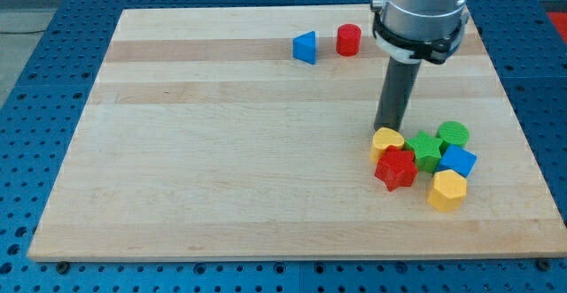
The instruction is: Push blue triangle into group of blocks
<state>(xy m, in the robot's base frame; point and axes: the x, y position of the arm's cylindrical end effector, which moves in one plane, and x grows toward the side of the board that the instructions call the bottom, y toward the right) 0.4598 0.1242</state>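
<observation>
Blue triangle (305,47): near the wooden board's (221,151) top edge, well apart from the group.
Red cylinder (348,39): just beside it, on the view's right.
Group: yellow heart (387,140), red star (396,168), green star (425,150), green cylinder (454,134), blue cube (458,161), yellow hexagon (447,189), clustered lower right.
My tip (387,130): plain rod, holding nothing, touching the yellow heart's top edge, well below-right of the triangle.

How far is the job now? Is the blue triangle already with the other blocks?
Not yet. Done: nothing visible; the blue triangle sits near the view's top beside the red cylinder, far from the group. In hand: my tip is at the group's upper-left edge, right by the yellow heart, not near the triangle. Left: get behind the triangle and push it down-right to the cluster around the red star.
</observation>
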